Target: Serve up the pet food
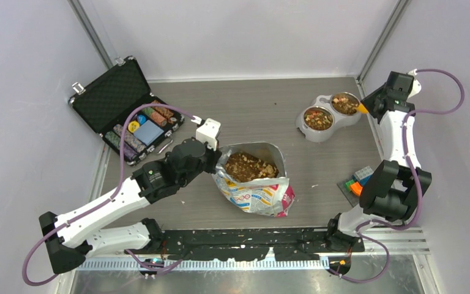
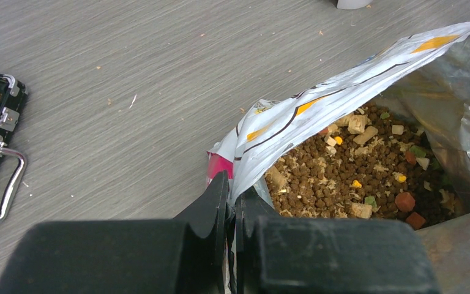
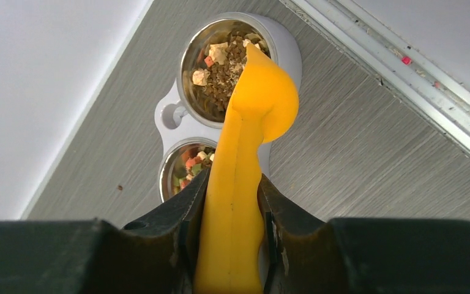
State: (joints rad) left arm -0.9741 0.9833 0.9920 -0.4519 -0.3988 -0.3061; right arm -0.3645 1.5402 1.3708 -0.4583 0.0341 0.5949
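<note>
The pet food [image 1: 249, 166] fills an open foil bag [image 1: 258, 197] at the table's middle; it also shows in the left wrist view [image 2: 349, 177]. My left gripper [image 1: 215, 160] is shut on the bag's left rim [image 2: 294, 119] and holds it open. A white double bowl [image 1: 314, 133] at the back right holds pet food in both cups [image 1: 318, 118]. My right gripper [image 1: 373, 107] is shut on a yellow scoop [image 3: 245, 171], whose tip hangs over the farther cup [image 3: 223, 58], turned on its side. The nearer cup [image 3: 186, 166] is partly hidden behind my finger.
An open black case [image 1: 107, 92] with striped poker chips [image 1: 136, 131] lies at the back left; its handle shows in the left wrist view [image 2: 3, 184]. Small coloured blocks [image 1: 355, 180] sit by the right arm. A metal rail [image 3: 404, 67] runs along the right wall.
</note>
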